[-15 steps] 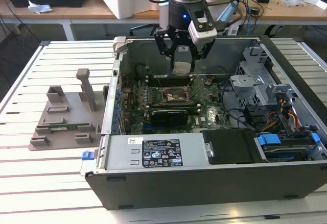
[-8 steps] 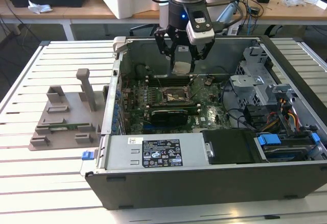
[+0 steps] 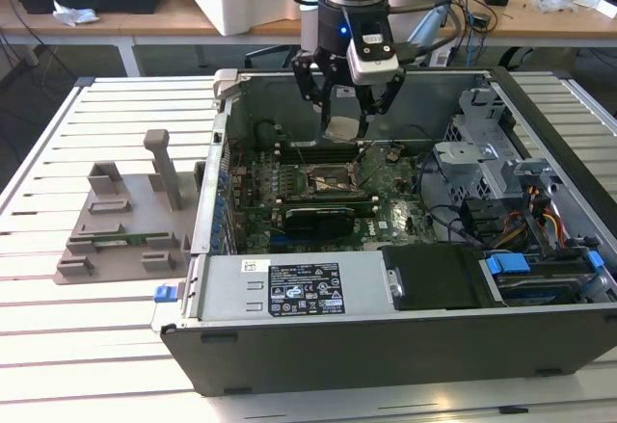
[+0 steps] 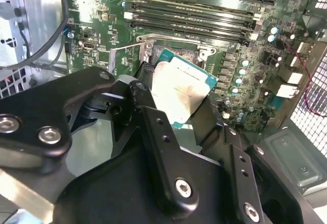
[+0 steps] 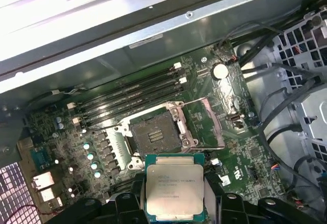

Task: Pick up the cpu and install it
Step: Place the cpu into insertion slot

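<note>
The cpu [image 5: 174,188] is hanging in the air, clamped between the black fingers [image 4: 148,117] of the hand [image 3: 344,119], above the motherboard [image 5: 240,152] and near the open socket [image 5: 155,134].

Pickup is done; seating is not. The socket's pin field is lying bare, with its metal frame raised.

The chip is showing a flat, square, silver-grey lid on a green rim. The green motherboard is lying inside the grey steel case [image 3: 337,346], which is sitting on the slatted white tabletop [image 3: 96,346].
</note>
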`<state>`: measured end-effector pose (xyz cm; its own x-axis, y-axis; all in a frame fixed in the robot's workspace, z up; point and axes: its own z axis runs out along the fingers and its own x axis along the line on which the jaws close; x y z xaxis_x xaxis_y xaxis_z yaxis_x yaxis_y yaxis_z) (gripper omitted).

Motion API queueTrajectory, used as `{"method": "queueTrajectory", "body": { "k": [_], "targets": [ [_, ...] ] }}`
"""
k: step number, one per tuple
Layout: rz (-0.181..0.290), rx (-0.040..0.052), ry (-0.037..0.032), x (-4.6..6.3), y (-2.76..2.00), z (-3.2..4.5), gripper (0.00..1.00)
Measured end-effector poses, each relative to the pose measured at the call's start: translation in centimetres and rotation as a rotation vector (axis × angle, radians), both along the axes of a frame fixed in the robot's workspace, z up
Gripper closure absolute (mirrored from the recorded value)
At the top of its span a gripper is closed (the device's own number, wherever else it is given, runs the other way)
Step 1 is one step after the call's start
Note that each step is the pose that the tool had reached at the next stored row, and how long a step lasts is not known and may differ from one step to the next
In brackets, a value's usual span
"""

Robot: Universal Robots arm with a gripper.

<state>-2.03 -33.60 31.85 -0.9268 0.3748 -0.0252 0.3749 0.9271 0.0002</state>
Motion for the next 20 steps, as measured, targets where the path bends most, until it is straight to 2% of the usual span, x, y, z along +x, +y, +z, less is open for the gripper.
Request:
{"method": "queueTrajectory", "body": {
  "k": [5,7,15,20],
  "targets": [
    [-0.053,0.0001,0.0000,0.00,0.00,0.00,0.46],
    [-0.090,0.0000,0.0000,0.00,0.00,0.00,0.46],
    [-0.160,-0.0001,0.0000,0.00,0.00,-0.01,0.46],
    [-0.224,-0.0003,-0.0001,0.00,0.00,-0.01,0.46]
  ]
}}
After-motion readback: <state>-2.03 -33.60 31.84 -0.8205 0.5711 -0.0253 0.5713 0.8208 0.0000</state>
